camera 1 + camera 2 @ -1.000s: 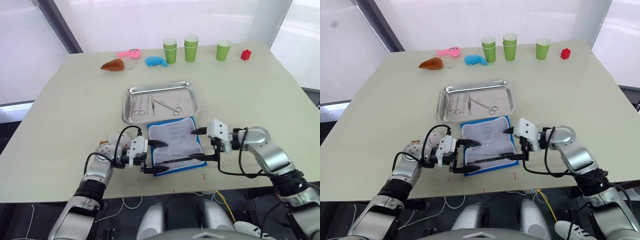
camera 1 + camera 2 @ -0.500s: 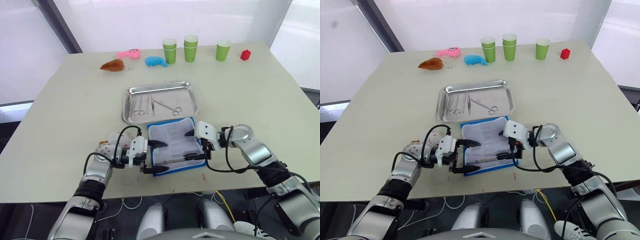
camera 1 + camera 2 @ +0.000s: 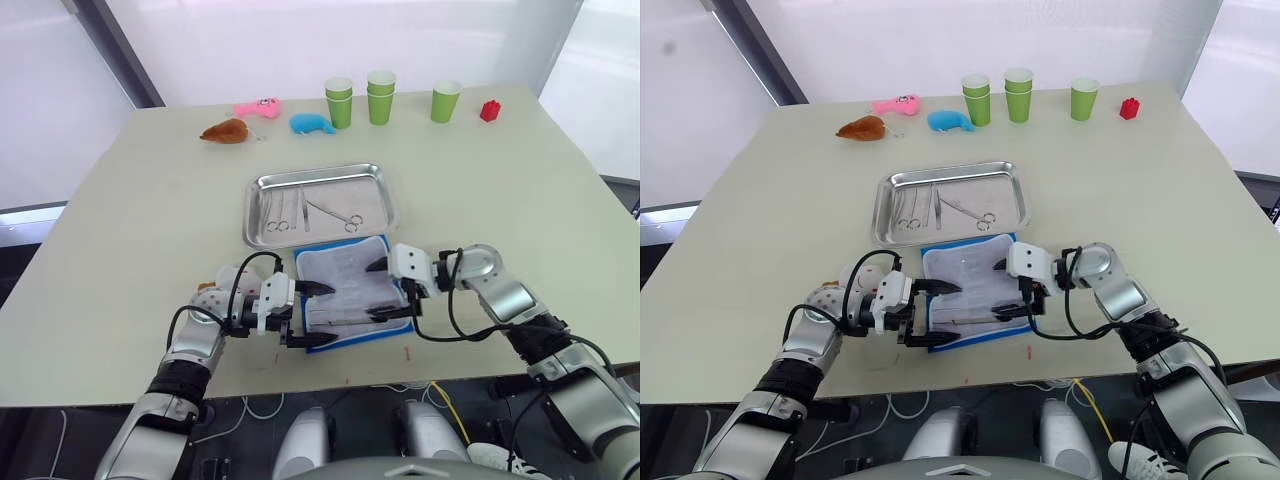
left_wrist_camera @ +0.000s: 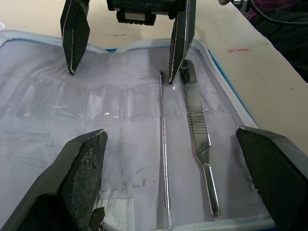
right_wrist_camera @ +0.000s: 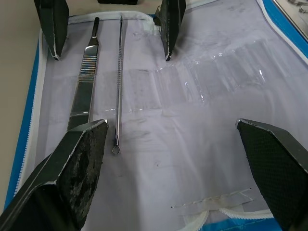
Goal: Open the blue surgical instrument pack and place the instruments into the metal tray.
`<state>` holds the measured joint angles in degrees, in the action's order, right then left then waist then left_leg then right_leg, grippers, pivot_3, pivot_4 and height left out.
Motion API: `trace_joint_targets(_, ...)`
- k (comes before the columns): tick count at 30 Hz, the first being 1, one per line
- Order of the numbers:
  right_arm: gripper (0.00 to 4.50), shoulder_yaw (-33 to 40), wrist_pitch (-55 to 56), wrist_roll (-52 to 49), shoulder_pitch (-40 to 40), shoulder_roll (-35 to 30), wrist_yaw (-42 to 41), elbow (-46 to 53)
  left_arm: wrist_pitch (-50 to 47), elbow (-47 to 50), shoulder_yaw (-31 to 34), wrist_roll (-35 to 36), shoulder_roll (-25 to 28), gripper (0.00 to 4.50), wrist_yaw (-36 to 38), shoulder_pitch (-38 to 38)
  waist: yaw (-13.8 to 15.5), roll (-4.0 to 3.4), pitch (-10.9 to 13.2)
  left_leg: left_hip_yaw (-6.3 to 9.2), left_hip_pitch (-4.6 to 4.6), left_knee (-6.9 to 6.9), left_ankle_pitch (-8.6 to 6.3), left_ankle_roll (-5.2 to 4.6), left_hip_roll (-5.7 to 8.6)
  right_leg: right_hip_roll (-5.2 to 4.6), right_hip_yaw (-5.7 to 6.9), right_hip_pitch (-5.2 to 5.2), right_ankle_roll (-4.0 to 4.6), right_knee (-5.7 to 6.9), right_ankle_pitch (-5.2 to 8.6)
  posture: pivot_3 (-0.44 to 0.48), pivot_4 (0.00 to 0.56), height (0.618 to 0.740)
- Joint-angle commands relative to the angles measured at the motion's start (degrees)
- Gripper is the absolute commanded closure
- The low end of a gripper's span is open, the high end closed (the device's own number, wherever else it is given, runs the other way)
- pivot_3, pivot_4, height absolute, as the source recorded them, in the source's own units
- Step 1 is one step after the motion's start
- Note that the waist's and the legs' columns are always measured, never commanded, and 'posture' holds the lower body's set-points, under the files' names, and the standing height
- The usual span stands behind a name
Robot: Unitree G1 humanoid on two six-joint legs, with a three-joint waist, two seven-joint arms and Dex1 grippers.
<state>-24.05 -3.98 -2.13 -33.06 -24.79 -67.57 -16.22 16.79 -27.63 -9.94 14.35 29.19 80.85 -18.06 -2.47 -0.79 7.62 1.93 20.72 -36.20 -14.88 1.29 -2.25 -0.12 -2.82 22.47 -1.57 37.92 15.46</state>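
The metal tray point(image 3: 322, 178) already holds scissors point(image 3: 279, 212), the blue surgical instrument pack point(image 3: 350, 292) lies open just before it, and the right gripper point(image 3: 384, 290), jaws spread like the left gripper's point(image 3: 305, 314), has swung in over the remaining scalpel handle point(image 4: 197, 127) and probe point(image 4: 163, 144), likely to pick one up.

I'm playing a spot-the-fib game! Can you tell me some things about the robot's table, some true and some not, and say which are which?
1. The blue case lies open. True.
2. The metal tray is empty. False: scissors and other tools already lie in it.
3. Two slim tools remain in the case, a thin probe and a flat handle. True.
4. The right gripper is shut on a tool. False: it is open over the case.
5. The left gripper is open. True.
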Motion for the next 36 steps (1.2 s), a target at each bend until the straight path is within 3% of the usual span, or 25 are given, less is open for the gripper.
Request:
trace_joint_targets(1,0.69,-1.4,0.6,1.3,0.5,0.1,-1.6,-2.2,-2.9,-6.5,-4.1,-6.0,1.2,0.00,-0.7,3.9,0.0,0.01,0.0,0.00,-0.01,0.00,0.00,0.00,0.00,0.00,-0.01,-0.01,0.00,0.00,0.00,0.000,0.150,0.740)
trace_joint_targets(2,0.69,-1.5,0.7,1.5,0.7,0.1,-1.7,-2.6,-2.9,-6.6,-4.1,-6.0,1.1,0.00,-0.7,3.8,0.0,0.01,0.0,0.00,-0.01,0.00,0.00,0.00,0.00,0.00,-0.01,-0.01,0.00,0.00,0.00,0.000,0.150,0.740)
trace_joint_targets(3,1.05,-1.6,0.9,1.8,0.8,0.2,-1.7,-2.9,-2.8,-6.7,-4.0,-6.1,1.2,0.00,-0.7,3.8,0.0,0.03,0.0,0.00,-0.01,0.00,0.00,0.00,0.00,0.00,-0.01,-0.01,0.00,0.00,0.00,0.000,0.150,0.740)
trace_joint_targets(9,3.71,-1.8,2.2,2.4,0.6,0.9,-1.5,-4.7,-2.7,-7.1,-4.0,-6.1,1.3,0.00,-0.7,3.6,-0.1,0.17,-0.1,-0.01,-0.05,-0.01,0.00,0.00,0.00,0.04,-0.08,-0.03,0.06,0.01,0.03,0.000,0.150,0.740)
trace_joint_targets(10,4.32,-1.8,2.1,2.4,0.6,0.9,-1.6,-4.8,-2.6,-7.1,-4.0,-6.0,1.3,0.00,-0.7,3.7,-0.1,0.18,-0.1,0.00,-0.06,-0.01,0.00,0.00,0.00,0.04,-0.08,-0.04,0.07,0.01,0.04,0.000,0.150,0.740)
trace_joint_targets(11,4.42,-1.8,2.0,2.3,0.6,0.9,-1.8,-4.9,-2.7,-7.1,-4.0,-6.0,1.3,0.00,-0.7,3.7,-0.1,0.18,-0.1,0.00,-0.06,-0.01,0.00,0.00,0.00,0.04,-0.09,-0.04,0.07,0.02,0.04,0.000,0.150,0.740)
trace_joint_targets(35,4.42,-0.1,-1.0,-0.9,2.2,-1.7,-6.4,2.2,-1.9,-7.5,-3.8,-6.0,1.4,0.00,-1.0,4.2,-0.1,0.16,-0.2,0.00,-0.07,0.00,0.00,0.00,0.00,0.06,-0.11,-0.03,0.10,0.02,0.06,0.000,0.150,0.740)
trace_joint_targets(36,4.16,0.0,-1.2,-1.1,2.1,-1.7,-6.5,2.1,-2.0,-7.6,-3.8,-6.0,1.4,0.00,-1.0,4.2,-0.1,0.17,-0.2,0.00,-0.07,0.00,0.00,0.00,0.00,0.06,-0.11,-0.03,0.11,0.02,0.06,0.000,0.150,0.740)
